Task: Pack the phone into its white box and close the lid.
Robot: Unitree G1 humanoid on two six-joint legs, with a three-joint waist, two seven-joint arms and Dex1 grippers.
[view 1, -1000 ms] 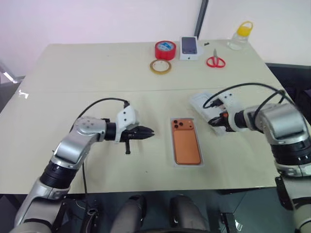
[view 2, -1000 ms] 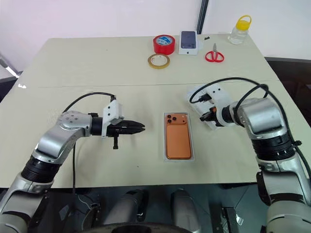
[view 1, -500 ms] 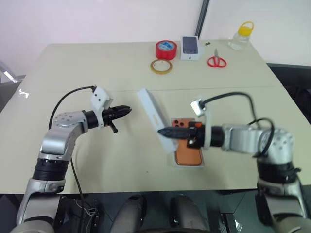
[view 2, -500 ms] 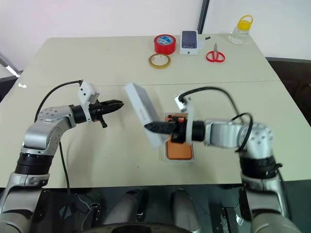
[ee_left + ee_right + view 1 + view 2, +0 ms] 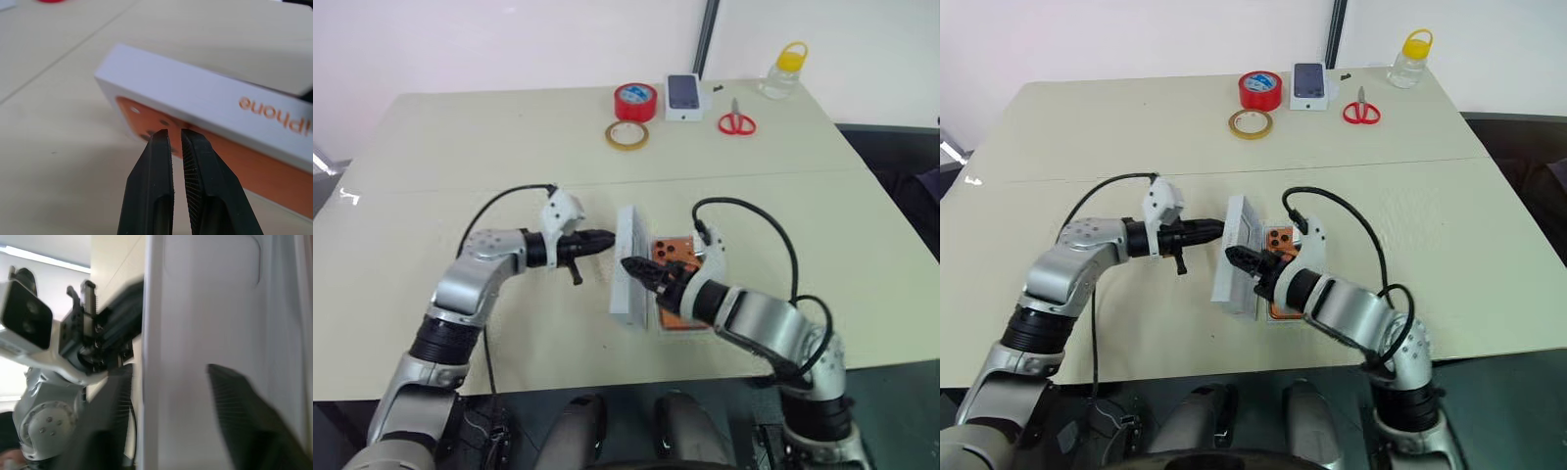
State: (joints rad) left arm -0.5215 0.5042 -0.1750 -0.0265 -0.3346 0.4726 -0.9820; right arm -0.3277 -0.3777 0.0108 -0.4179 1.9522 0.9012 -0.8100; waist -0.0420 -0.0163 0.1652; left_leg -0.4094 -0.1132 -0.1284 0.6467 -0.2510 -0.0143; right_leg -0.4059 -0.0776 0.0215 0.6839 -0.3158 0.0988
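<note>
Beige desk (image 5: 460, 137): white lid (image 5: 631, 264) stands tilted beside the orange phone (image 5: 677, 257), left claw (image 5: 607, 237) clenched empty, right claw (image 5: 636, 269) spread around its edge.

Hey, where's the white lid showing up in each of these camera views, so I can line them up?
Left eye view: the lid stands on edge at centre, between both grippers.
Right eye view: the lid sits just left of centre, beside the phone.
Left wrist view: the lid, orange lettering on its side, crosses above the left gripper.
Right wrist view: the lid's white inside faces the camera.
Shared landmark: the left gripper, pointing at the lid.
</note>
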